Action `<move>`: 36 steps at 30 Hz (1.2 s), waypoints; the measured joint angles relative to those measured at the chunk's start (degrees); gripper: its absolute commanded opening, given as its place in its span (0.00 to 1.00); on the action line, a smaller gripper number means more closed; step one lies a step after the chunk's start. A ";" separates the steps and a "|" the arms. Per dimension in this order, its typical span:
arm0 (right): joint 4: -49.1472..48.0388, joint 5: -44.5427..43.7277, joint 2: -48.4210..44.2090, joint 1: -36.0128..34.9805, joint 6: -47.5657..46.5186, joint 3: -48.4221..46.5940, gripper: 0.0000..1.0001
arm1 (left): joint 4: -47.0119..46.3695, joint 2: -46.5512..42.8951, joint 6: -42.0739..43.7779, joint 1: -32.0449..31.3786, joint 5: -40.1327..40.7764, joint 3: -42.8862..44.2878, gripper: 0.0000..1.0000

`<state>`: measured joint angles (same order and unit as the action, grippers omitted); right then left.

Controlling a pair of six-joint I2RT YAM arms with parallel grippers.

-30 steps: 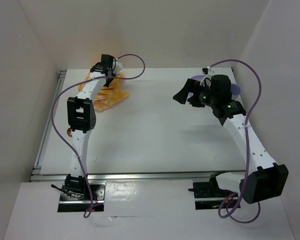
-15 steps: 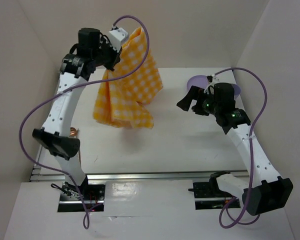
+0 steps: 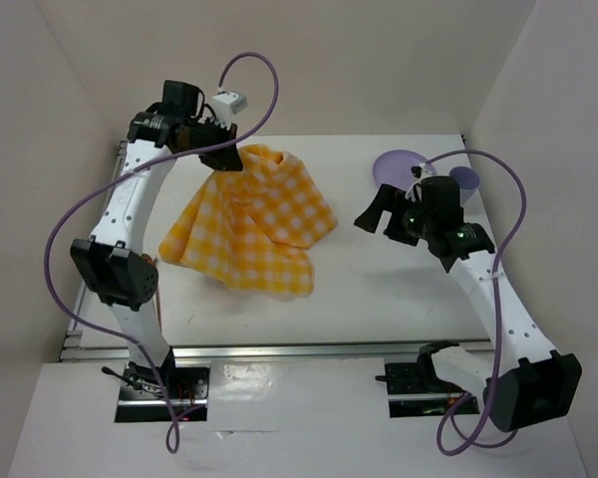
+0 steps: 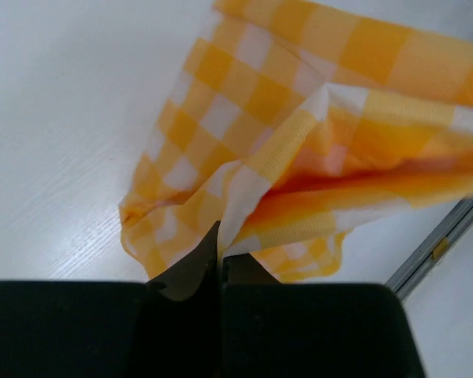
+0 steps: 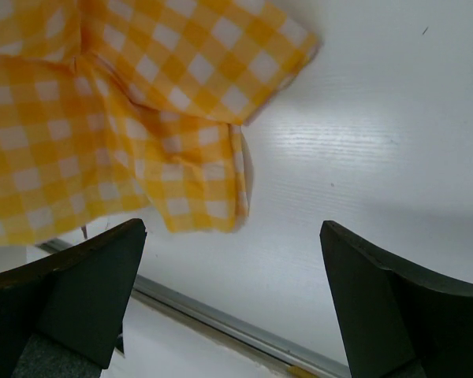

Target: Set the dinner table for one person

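My left gripper [image 3: 222, 157] is shut on an edge of the orange-and-white checked cloth [image 3: 249, 221], which spreads from its jaws down over the left middle of the white dinner table [image 3: 379, 284]. In the left wrist view the gripper [image 4: 219, 252] pinches a fold of the cloth [image 4: 299, 134]. My right gripper [image 3: 377, 209] is open and empty, held above the table to the right of the cloth. In the right wrist view the gripper [image 5: 232, 307] faces the cloth's corner [image 5: 142, 126]. A purple plate [image 3: 396, 166] and a purple cup [image 3: 465, 180] sit at the far right.
A small copper-coloured object [image 3: 143, 261] shows at the table's left edge behind my left arm. A metal rail [image 3: 299, 349] runs along the table's near edge. White walls close in the table on three sides.
My left gripper lifted the cloth high off the far left of the table, then lowered it so the cloth now drapes spread out. My right gripper shifted slightly.
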<state>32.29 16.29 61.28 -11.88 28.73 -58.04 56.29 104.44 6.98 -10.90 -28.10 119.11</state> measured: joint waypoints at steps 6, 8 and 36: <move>-2.99 6.49 3.08 -0.15 -1.49 1.25 1.00 | 4.63 6.38 0.15 0.55 -1.25 6.16 0.00; -5.14 8.07 4.42 -0.48 -1.86 1.22 1.00 | 5.11 5.86 0.00 -0.46 -1.18 8.59 0.00; -17.09 -5.84 55.47 -13.18 18.03 -20.85 0.89 | -4.28 0.61 -5.68 -0.15 11.78 -0.79 0.00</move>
<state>15.20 10.46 116.75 -25.06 46.76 -78.89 52.01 105.06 1.30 -11.05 -16.32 118.32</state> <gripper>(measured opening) 0.920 0.007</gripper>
